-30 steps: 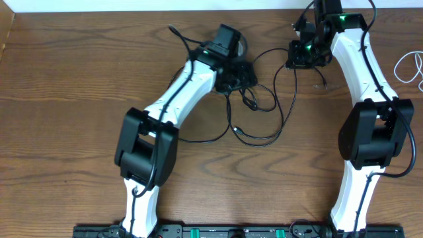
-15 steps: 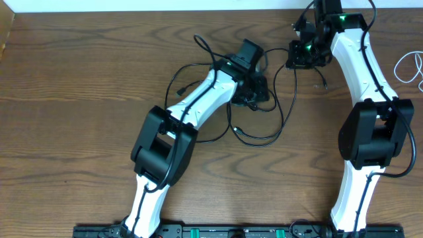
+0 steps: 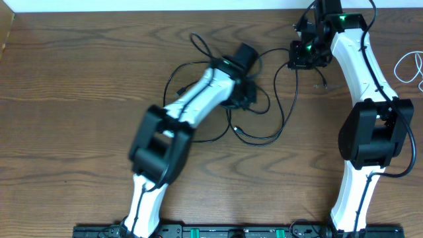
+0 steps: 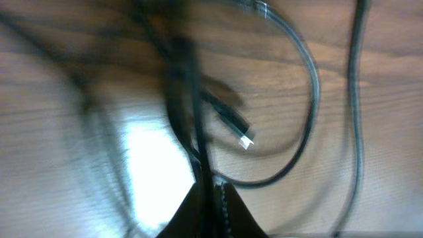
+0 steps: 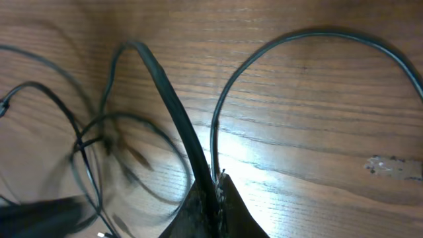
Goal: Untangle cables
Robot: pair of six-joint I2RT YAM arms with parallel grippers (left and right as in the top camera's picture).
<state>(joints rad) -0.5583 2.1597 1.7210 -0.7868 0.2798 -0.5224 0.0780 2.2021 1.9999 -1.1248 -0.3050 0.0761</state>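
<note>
Several thin black cables lie tangled in loops at the back middle of the wooden table. My left gripper sits over the tangle's left part. In the left wrist view it is shut on a black cable that runs up from the jaws, blurred. A small plug end lies beside it. My right gripper holds the tangle's right side. The right wrist view shows this gripper shut on a black cable. A white cable lies apart at the right edge.
The left arm stretches diagonally across the middle of the table. The right arm runs along the right side. Both bases stand at the front edge. A pale scuff marks the wood near the right gripper.
My left gripper came down over the tangle and shut on a black cable. The right arm has not moved.
</note>
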